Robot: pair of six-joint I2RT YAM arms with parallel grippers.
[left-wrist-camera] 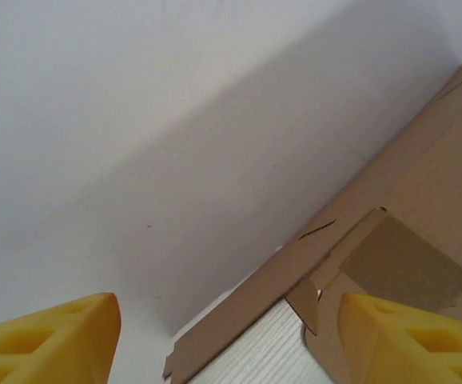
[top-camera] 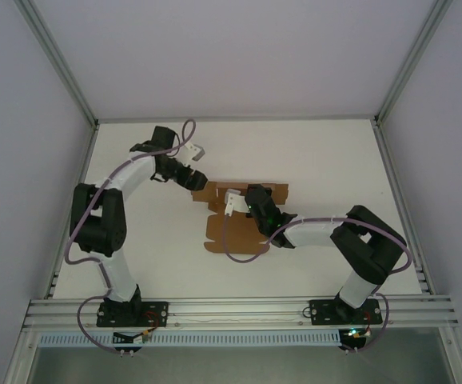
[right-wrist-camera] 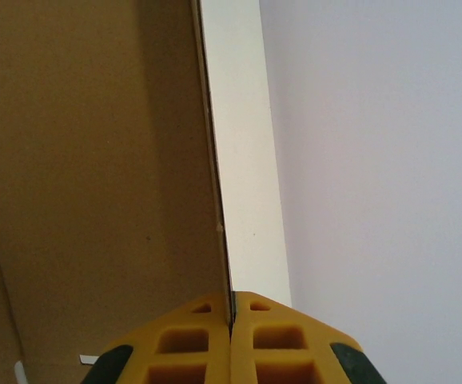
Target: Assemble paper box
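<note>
Built alike: white tubular links between bulky black joint housings on the left arm point(top-camera: 119, 276) and the right arm point(top-camera: 315, 232). Bolted down through flat black base plates point(top-camera: 133, 314), small lights glowing just below. Trailed by pale lilac cables point(top-camera: 77, 254) in loose loops. Tipped with bright yellow fingers point(left-wrist-camera: 51, 340) on the left gripper point(left-wrist-camera: 227, 344), moulded with recessed pockets; same yellow on the right gripper point(right-wrist-camera: 232, 320), black patches at the outer corners. Marked by a green glow near the right wrist.
</note>
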